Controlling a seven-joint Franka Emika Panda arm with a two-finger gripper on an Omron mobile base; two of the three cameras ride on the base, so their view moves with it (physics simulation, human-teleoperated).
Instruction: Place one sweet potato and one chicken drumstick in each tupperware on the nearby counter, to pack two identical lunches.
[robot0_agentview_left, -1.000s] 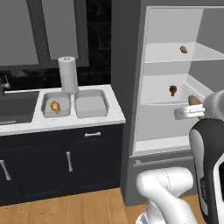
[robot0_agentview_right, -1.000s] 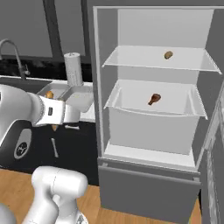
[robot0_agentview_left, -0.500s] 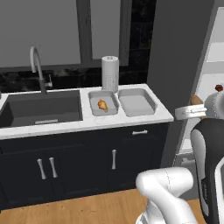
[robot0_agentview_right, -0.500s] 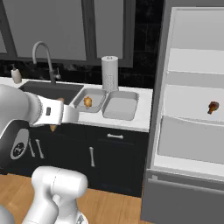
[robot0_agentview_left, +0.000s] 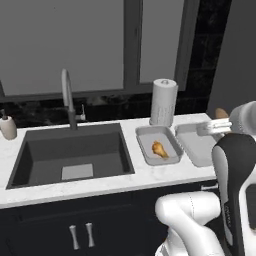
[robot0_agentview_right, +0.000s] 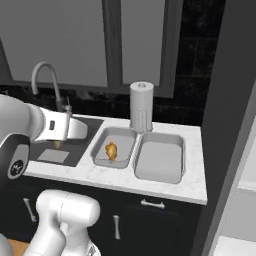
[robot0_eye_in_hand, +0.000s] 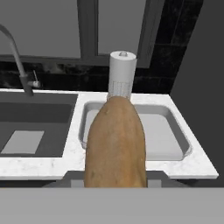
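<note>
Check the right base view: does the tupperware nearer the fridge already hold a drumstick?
No: that tupperware lies bare, while the chicken drumstick sits in the tupperware beside the sink.

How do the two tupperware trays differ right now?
The left tupperware holds a chicken drumstick; the right tupperware holds nothing. The left one lies next to the sink, the right one nearer the counter's end. Both are shallow, grey, rectangular, side by side.

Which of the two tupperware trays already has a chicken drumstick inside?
The tupperware nearer the sink holds the chicken drumstick; the other tupperware, farther from the sink, has nothing in it.
</note>
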